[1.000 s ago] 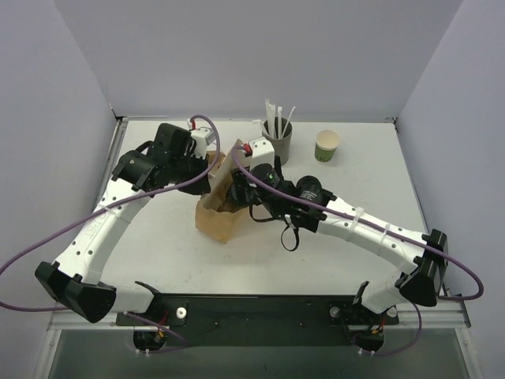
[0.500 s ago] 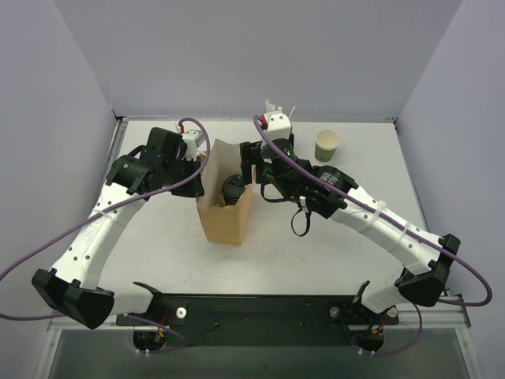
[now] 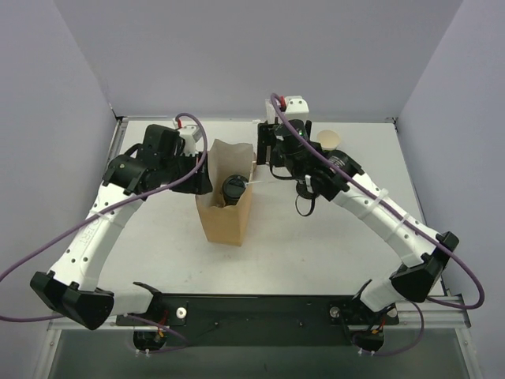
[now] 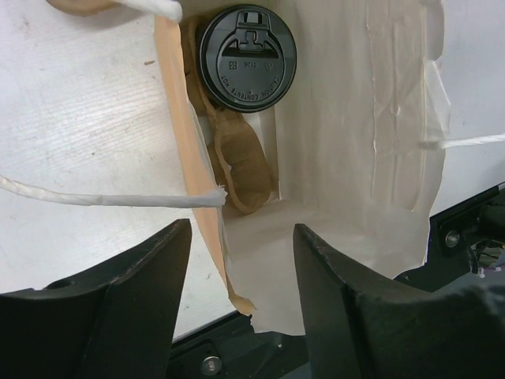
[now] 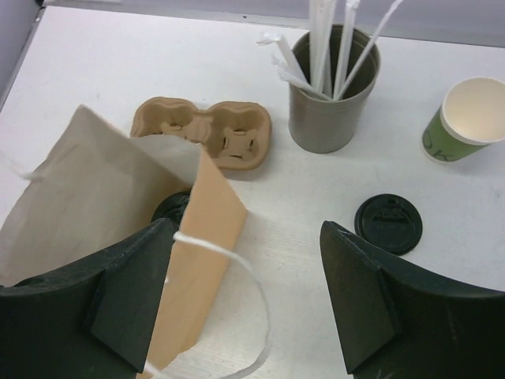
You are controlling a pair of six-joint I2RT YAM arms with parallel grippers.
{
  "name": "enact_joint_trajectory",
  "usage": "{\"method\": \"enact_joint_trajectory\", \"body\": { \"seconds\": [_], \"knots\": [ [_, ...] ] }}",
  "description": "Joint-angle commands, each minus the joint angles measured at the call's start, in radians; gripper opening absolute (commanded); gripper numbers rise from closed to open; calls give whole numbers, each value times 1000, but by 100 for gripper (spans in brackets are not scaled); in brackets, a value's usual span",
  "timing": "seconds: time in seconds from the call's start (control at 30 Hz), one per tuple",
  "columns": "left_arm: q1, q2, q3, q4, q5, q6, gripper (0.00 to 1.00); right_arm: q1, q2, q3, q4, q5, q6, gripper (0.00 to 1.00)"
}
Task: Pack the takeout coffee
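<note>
The takeout coffee (image 4: 247, 69) stands inside the upright brown paper bag (image 3: 225, 217); only its round black lid (image 3: 233, 189) shows. A brown pulp carrier (image 4: 241, 162) lies beside it in the bag. My left gripper (image 4: 242, 229) is open at the bag's left side (image 3: 203, 180), its fingers either side of the bag's wall edge without pinching it. My right gripper (image 5: 245, 237) is open and empty, up behind the bag's right rim (image 3: 263, 162), over the white string handle (image 5: 237, 260). A sliver of the lid (image 5: 170, 207) shows past the bag wall (image 5: 201, 237).
On the table behind the bag lie a second pulp cup carrier (image 5: 203, 130), a grey straw holder (image 5: 331, 87) with white straws, a lidless green cup (image 5: 465, 118) and a loose black lid (image 5: 387, 224). Walls close in the left, back and right.
The bag went from tilted to upright with the coffee left inside. My right gripper drew back out toward the rear. My left gripper opened and let go of the bag's edge.
</note>
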Motion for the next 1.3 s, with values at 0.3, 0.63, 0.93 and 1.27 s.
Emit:
{"method": "enact_joint_trajectory", "body": {
  "seconds": [0.3, 0.63, 0.93, 1.27],
  "knots": [
    [57, -68, 86, 34, -24, 21, 73, -229, 101, -7, 220, -70, -14, 71],
    [85, -120, 128, 23, -53, 16, 73, -423, 315, 122, 265, -181, 23, 66],
    [88, -134, 172, 54, -76, 4, 73, -513, 560, 346, 274, -301, 20, 47],
    [88, -109, 195, 54, -76, 5, 73, -513, 671, 436, 297, -308, 5, 44]
  ]
}}
